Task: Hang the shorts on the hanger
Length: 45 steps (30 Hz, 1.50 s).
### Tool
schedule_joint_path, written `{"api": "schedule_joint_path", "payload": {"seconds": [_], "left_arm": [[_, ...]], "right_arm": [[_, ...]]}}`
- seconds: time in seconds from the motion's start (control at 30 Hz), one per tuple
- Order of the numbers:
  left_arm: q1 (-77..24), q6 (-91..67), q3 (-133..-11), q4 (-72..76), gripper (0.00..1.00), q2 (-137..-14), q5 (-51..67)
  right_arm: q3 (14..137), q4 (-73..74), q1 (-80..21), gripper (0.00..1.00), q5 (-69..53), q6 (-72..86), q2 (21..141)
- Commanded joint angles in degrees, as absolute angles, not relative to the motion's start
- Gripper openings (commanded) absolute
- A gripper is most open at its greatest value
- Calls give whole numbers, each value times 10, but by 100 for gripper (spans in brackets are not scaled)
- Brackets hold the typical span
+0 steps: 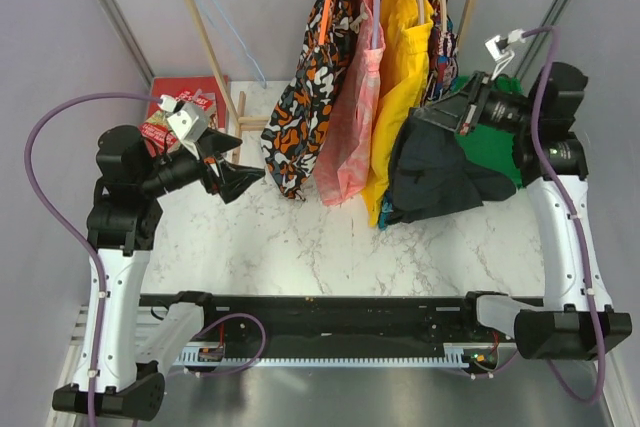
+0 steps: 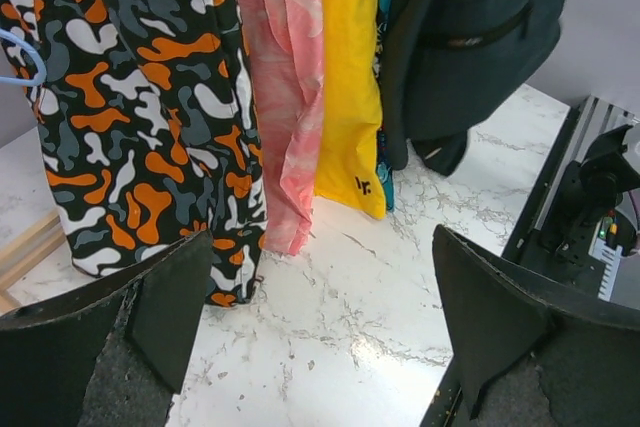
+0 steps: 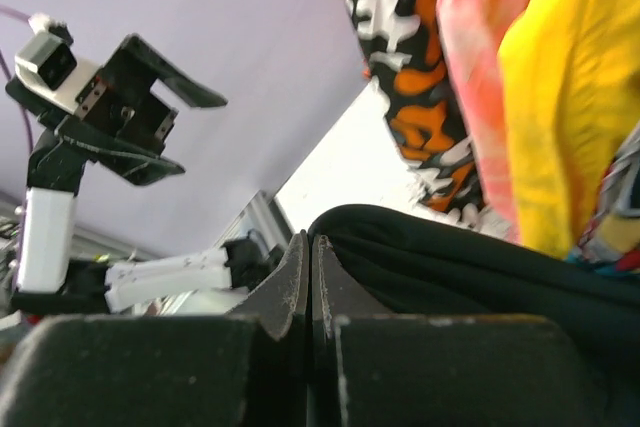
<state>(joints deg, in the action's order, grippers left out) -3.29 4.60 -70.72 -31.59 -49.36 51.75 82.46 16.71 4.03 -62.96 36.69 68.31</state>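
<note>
The black shorts (image 1: 440,175) hang in a bunch from my right gripper (image 1: 447,110), which is shut on their top edge, just right of the row of hanging garments. In the right wrist view the fingers (image 3: 311,242) are pressed together with the black fabric (image 3: 480,267) folded beside them. The shorts also show in the left wrist view (image 2: 480,37). The pale-blue wire hanger (image 1: 228,25) hangs at the back left; a loop of it shows in the left wrist view (image 2: 25,59). My left gripper (image 1: 236,179) is open and empty above the marble table, its jaws (image 2: 325,277) wide apart.
An orange-black-white patterned garment (image 1: 312,97), a pink one (image 1: 352,112) and a yellow one (image 1: 398,67) hang in a row at the back middle. A red box (image 1: 185,97) and a small wooden frame (image 1: 250,123) lie at the back left. A green tray (image 1: 508,142) lies behind the right arm.
</note>
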Motion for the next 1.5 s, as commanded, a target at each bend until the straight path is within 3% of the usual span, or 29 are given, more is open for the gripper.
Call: {"api": "schedule_joint_path", "payload": {"seconds": [0.0,0.2,0.33,0.47,0.63,0.7,0.73,0.83,0.87,1.07,1.27,1.47], "left_arm": [[-32,66,-687,-323,96,-494,548],[-33,72,-642,-316,90,-503,602],[-36,142,-599,-320,87,-469,570],[-36,227,-569,-364,87,-440,555],[-36,290,-546,-417,84,-425,575],[-36,355,-533,-451,84,-414,571],[-36,384,-527,-467,85,-410,570],[-39,501,-508,-538,88,-402,545],[-40,538,-502,-550,88,-403,538],[-69,559,-486,-538,88,-446,534],[-209,527,-434,-410,84,-525,390],[-173,437,-485,-358,81,-677,333]], "right_arm": [[791,160,-29,0,-636,341,651],[776,211,-181,0,-551,258,648],[781,228,-289,0,-463,199,682],[802,259,-390,0,-374,135,761],[884,259,-439,0,-311,103,891],[935,272,-441,21,-320,103,958],[947,281,-442,47,-329,100,973],[941,306,-442,89,-345,66,972],[932,327,-441,93,-345,42,953],[805,370,-432,92,-320,-27,821],[677,367,-407,79,-299,-27,730],[660,421,-411,76,-317,-147,735]]}}
